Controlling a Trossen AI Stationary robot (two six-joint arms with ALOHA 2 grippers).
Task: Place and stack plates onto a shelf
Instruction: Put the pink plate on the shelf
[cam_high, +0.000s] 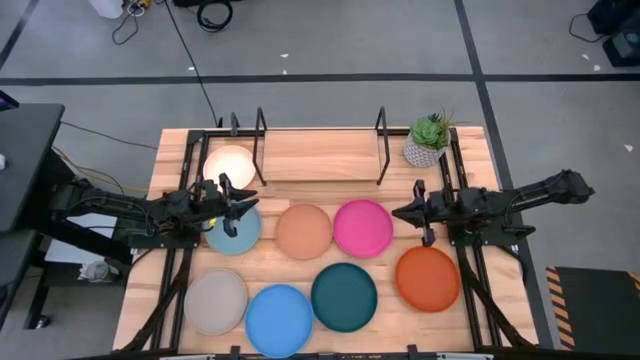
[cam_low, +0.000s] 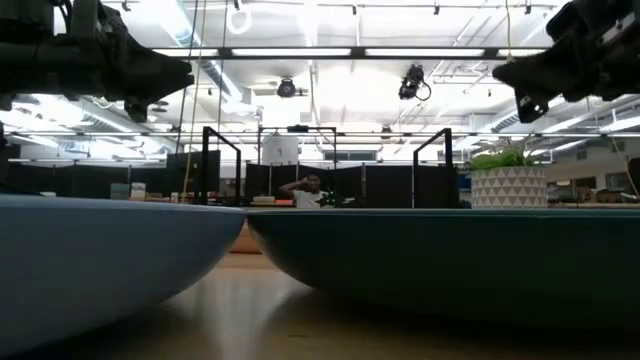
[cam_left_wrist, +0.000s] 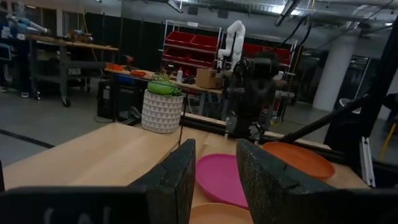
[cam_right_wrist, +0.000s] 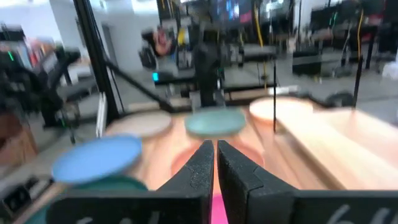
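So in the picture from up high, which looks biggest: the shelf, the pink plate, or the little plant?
1. The shelf, by far the widest.
2. The pink plate.
3. The little plant, pot and leaves together looking a bit smaller than the plate.

Robotics lab: red parts bins (cam_left_wrist: 202, 43), white robot arm (cam_left_wrist: 234, 38), workbenches (cam_left_wrist: 68, 46), ceiling strip lights (cam_low: 320, 52).

Wood table (cam_high: 165, 160) carries everything. Far edge: plank shelf (cam_high: 320, 158) w/ black rods; cream plate (cam_high: 229, 165) just left of it, potted plant (cam_high: 428, 140) just right of it. Mid row, L to R: pale blue plate (cam_high: 234, 233), peach (cam_high: 303, 230), magenta (cam_high: 362, 227). Near row: grey-beige (cam_high: 215, 302), bright blue (cam_high: 279, 319), teal (cam_high: 344, 295), orange (cam_high: 427, 278) further right.
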